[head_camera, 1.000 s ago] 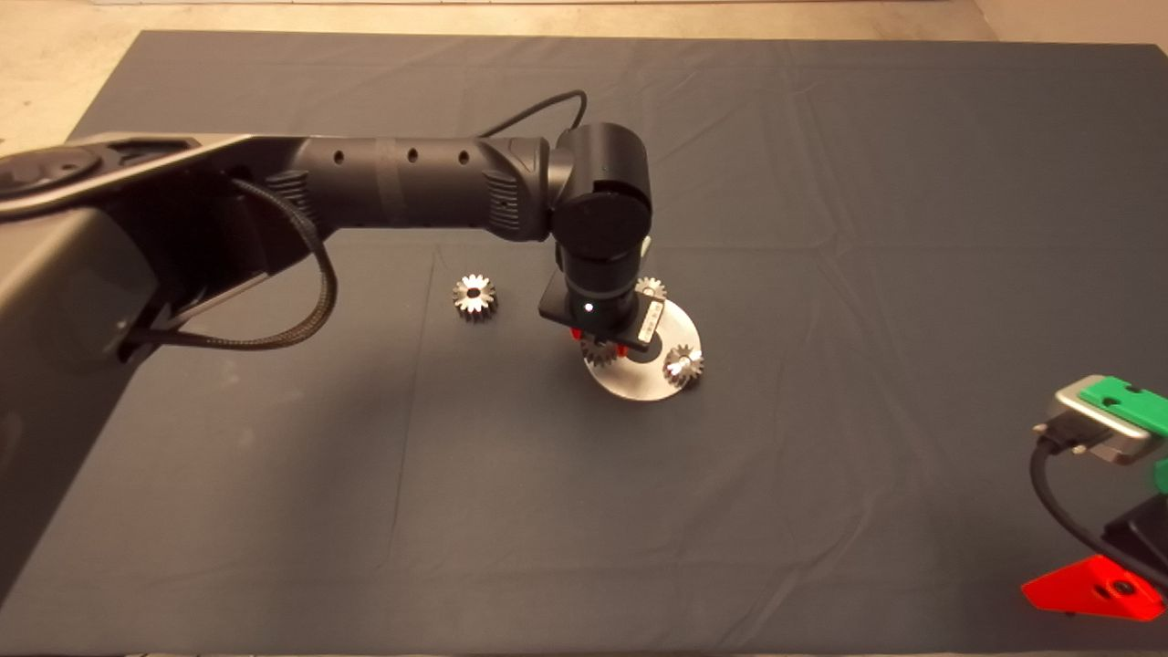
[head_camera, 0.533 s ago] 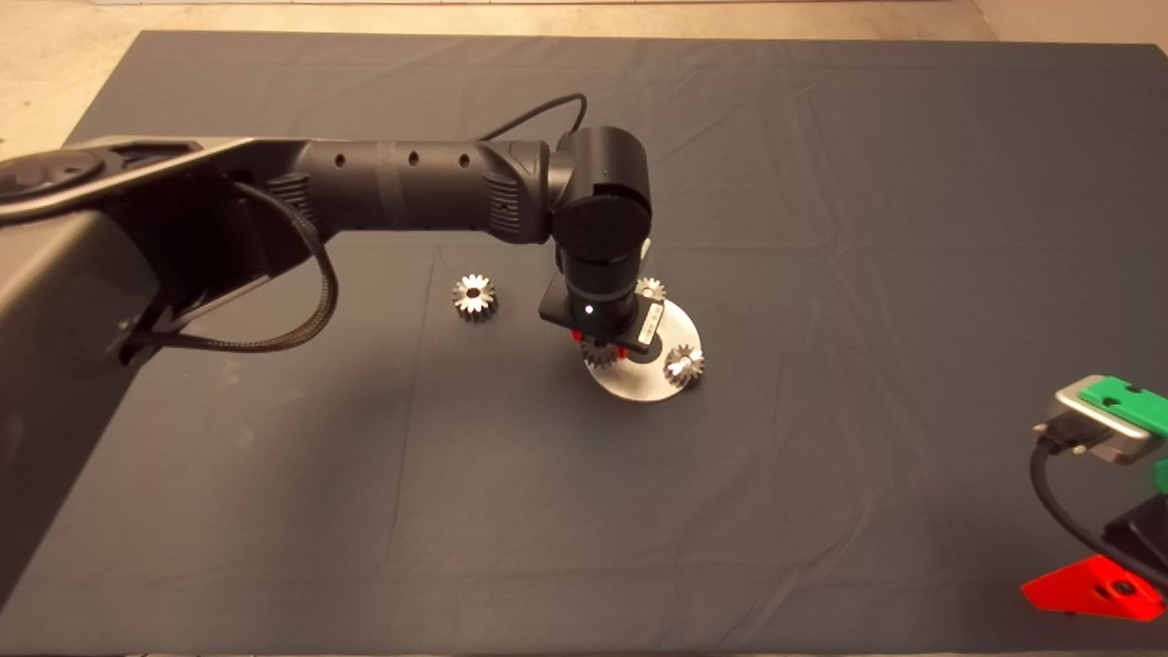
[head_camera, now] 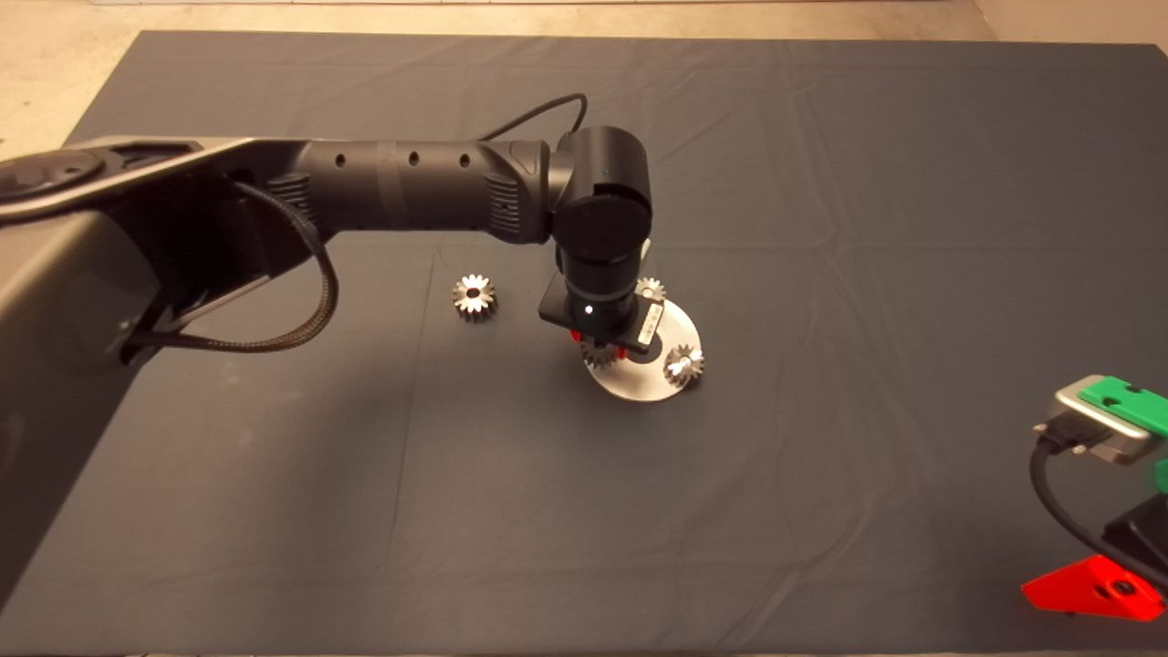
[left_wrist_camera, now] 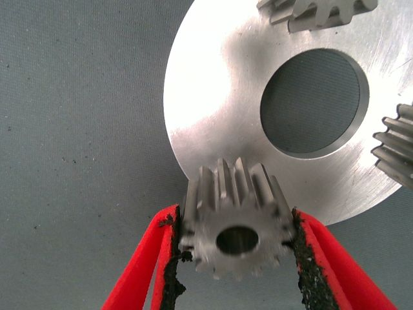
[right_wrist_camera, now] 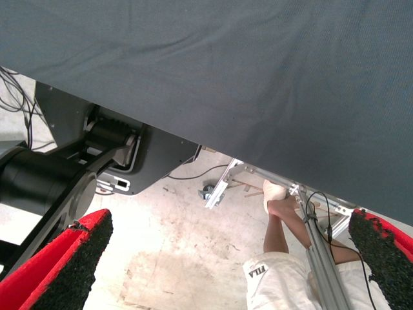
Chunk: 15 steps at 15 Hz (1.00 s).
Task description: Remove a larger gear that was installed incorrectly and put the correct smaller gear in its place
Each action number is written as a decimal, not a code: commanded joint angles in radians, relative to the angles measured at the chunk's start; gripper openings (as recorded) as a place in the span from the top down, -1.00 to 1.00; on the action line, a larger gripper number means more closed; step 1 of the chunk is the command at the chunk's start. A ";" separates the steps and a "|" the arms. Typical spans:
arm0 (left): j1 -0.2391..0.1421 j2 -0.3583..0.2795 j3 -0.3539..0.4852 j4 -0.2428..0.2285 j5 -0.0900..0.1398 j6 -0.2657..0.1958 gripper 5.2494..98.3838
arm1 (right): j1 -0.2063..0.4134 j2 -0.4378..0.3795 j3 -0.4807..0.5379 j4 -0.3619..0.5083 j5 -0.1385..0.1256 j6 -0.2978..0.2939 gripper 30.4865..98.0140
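Note:
My left gripper point(head_camera: 598, 345) point(left_wrist_camera: 233, 218) is shut on a silver gear point(left_wrist_camera: 235, 219) at the near-left rim of the round metal plate point(head_camera: 652, 388) point(left_wrist_camera: 213, 110). The black pads press the gear's teeth on both sides, and its dark centre hole faces the wrist camera. Two more silver gears sit on the plate, one at its right point(head_camera: 683, 365) point(left_wrist_camera: 393, 152) and one at its far edge point(head_camera: 650, 288) point(left_wrist_camera: 316, 13). Another silver gear point(head_camera: 474, 297) lies loose on the mat to the left. I cannot tell by size which gear is the larger one.
The plate has a big round hole point(left_wrist_camera: 315, 102) in its middle. My right gripper point(head_camera: 1109, 493) point(right_wrist_camera: 222, 265) waits open at the mat's lower right edge. Its wrist view shows the mat's edge, the floor, a robot base and a person's leg point(right_wrist_camera: 277, 226).
Almost nothing differs. The left wrist has shifted a hair toward me while staying shut on the gear at the plate's rim. The right arm is still.

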 commanded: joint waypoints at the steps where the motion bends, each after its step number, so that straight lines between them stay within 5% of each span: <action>1: -0.019 0.004 0.012 -0.022 0.009 0.001 0.27 | 0.014 -0.005 0.006 0.036 -0.054 0.005 -0.97; 3: -0.025 0.003 0.041 -0.022 0.009 -0.001 0.26 | 0.014 -0.005 0.006 0.036 -0.054 0.005 -0.97; 5: -0.164 -0.011 0.072 -0.071 0.000 -0.006 0.18 | 0.014 -0.005 0.006 0.036 -0.054 0.005 -0.97; 6: -0.187 -0.046 0.142 -0.080 -0.010 -0.007 0.18 | 0.014 -0.005 0.006 0.036 -0.054 0.005 -0.97; 8: -0.224 -0.191 0.264 -0.083 -0.096 -0.010 0.07 | 0.014 -0.011 0.006 0.037 -0.054 0.005 -0.96; 9: -0.253 -0.290 0.316 -0.098 -0.119 -0.012 0.07 | 0.014 -0.011 0.006 0.037 -0.055 0.005 -0.96; 10: -0.273 -0.404 0.371 -0.129 -0.111 -0.010 0.04 | 0.014 -0.013 0.006 0.037 -0.054 0.005 -0.96; 11: -0.287 -0.490 0.406 -0.173 -0.079 -0.010 -0.03 | 0.014 -0.016 0.006 0.037 -0.054 0.004 -0.96; 13: -0.290 -0.626 0.554 -0.223 0.069 -0.060 -0.04 | 0.014 -0.016 0.006 0.036 -0.055 -0.001 -0.97; 14: -0.290 -0.691 0.675 -0.224 0.122 -0.165 -0.07 | 0.014 -0.014 0.006 0.036 -0.055 -0.001 -0.97; 15: -0.290 -0.735 0.761 -0.224 0.132 -0.238 -0.15 | 0.014 -0.014 0.006 0.034 -0.055 -0.001 -0.97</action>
